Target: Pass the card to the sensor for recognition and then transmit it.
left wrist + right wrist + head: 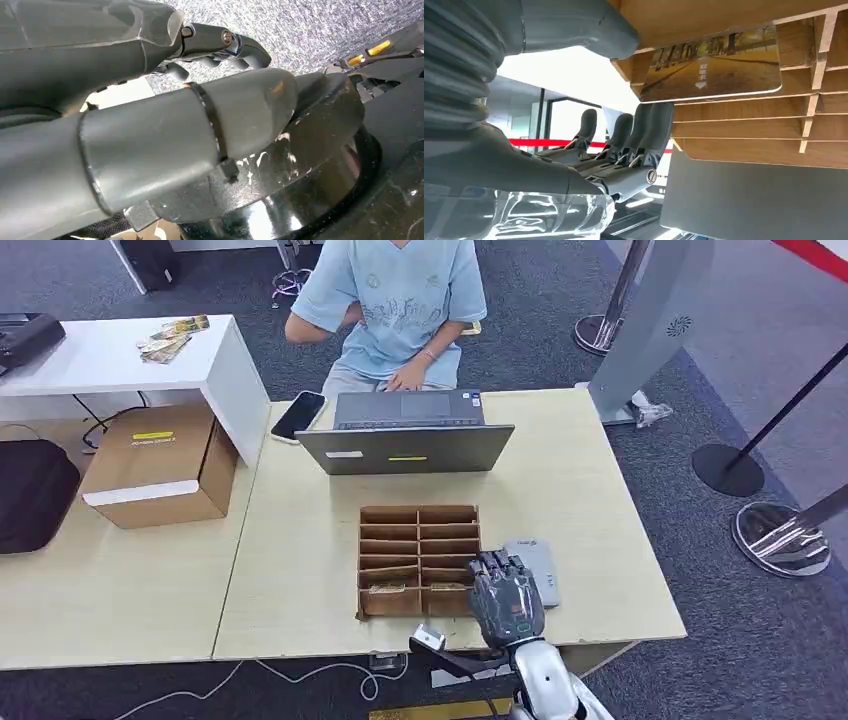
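The right hand (507, 597) hovers at the near right corner of the wooden divider box (419, 558), fingers half bent toward the thumb, holding nothing, beside the grey sensor (535, 566). A card (714, 67) stands in a near compartment just by the fingertips (651, 125). The left hand (150, 135) hangs off the worktop (590, 500), fingers loosely curled, empty.
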Robot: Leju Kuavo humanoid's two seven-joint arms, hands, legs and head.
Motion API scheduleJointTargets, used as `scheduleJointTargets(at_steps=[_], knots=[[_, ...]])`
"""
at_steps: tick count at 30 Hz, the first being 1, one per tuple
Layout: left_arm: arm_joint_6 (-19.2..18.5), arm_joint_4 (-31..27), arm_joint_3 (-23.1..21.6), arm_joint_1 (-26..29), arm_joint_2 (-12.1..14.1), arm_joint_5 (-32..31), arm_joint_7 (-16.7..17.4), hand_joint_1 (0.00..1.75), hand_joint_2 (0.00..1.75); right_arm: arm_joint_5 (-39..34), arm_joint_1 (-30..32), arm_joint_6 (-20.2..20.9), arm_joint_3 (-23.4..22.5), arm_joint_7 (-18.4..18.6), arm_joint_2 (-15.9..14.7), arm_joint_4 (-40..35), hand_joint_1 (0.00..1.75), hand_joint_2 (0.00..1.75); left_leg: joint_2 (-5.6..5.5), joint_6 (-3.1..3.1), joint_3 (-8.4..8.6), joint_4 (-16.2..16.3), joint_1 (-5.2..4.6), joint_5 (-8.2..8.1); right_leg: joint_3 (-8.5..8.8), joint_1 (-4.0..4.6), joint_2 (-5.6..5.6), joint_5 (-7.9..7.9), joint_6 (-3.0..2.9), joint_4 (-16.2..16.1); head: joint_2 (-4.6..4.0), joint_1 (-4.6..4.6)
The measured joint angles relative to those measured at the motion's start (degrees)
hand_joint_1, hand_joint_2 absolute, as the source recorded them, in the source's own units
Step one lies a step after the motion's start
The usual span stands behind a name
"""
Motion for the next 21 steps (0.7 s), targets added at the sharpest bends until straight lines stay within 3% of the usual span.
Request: scheduleJointTargets(at_steps=[4,9,12,21], knots=[[-0.02,0.00,0.05,0.00,0.00,0.00,0.00,0.00,0.00,0.00,-0.01,0.00,0.00,-0.54,0.11,0.00,0.80,1.75,0.00,0.00,0.00,0.00,0.00,0.00,0.00,0.00,0.00,0.00,0.00,0.00,0.00,0.02],[-0.02,0.00,0.44,0.00,-0.11,0.02,0.00,0.00,0.00,0.00,-0.02,-0.07,0.02,-1.49,0.39,0.02,0.87,1.75,0.00,0.00,0.00,0.00,0.00,0.00,0.00,0.00,0.00,0.00,0.00,0.00,0.00,0.00],[-0.02,0.00,0.55,0.00,-0.13,0.02,-0.02,0.00,0.00,0.00,-0.03,-0.09,0.04,-1.70,0.68,0.00,0.80,1.75,-0.01,0.00,0.00,0.00,0.00,0.00,0.00,0.00,0.00,0.00,0.00,0.00,0.00,0.02],[-0.04,0.00,0.68,0.00,-0.13,-0.02,-0.04,0.00,0.00,0.00,-0.35,-0.07,0.13,-2.67,1.40,0.02,0.80,1.75,-0.01,0.00,0.00,0.00,0.00,0.00,0.00,0.00,0.00,0.00,0.00,0.00,0.00,0.00]])
